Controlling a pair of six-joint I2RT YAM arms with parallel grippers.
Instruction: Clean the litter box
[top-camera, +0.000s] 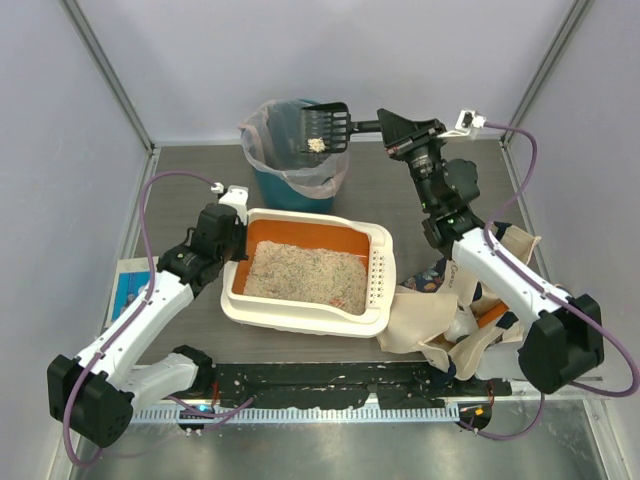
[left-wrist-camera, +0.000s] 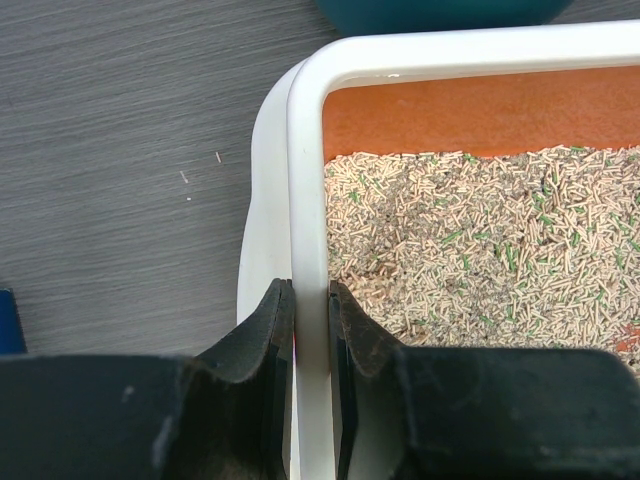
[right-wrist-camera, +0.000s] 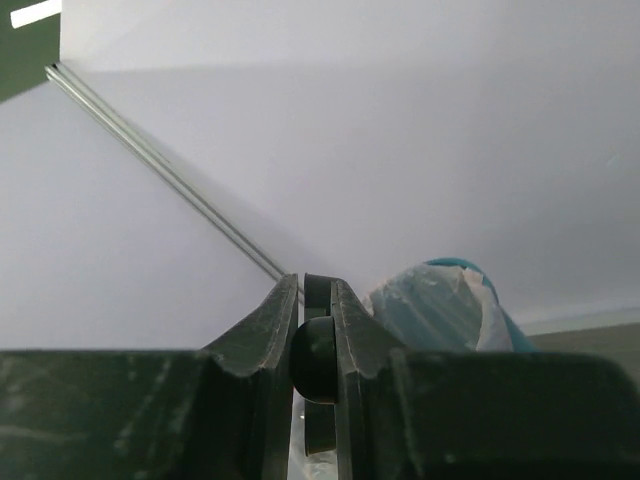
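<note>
Tipping the black scoop (top-camera: 325, 128) squarely over the lined teal bin (top-camera: 290, 190) matters: a pale clump (top-camera: 316, 145) sits on its slots, above the bin's mouth. Right gripper (top-camera: 381, 125) jaws clamp the scoop handle. Left gripper (left-wrist-camera: 310, 300) jaws pinch the left rim of the litter box (top-camera: 300, 322), mid-bench, just near of the bin. Open bench (top-camera: 190, 180) shows far right, while a cloth tote (top-camera: 430, 325) crowds the near right.

One litter box (top-camera: 300, 322), one bin (top-camera: 285, 190), one scoop (top-camera: 326, 128), perhaps one tote (top-camera: 415, 325).
</note>
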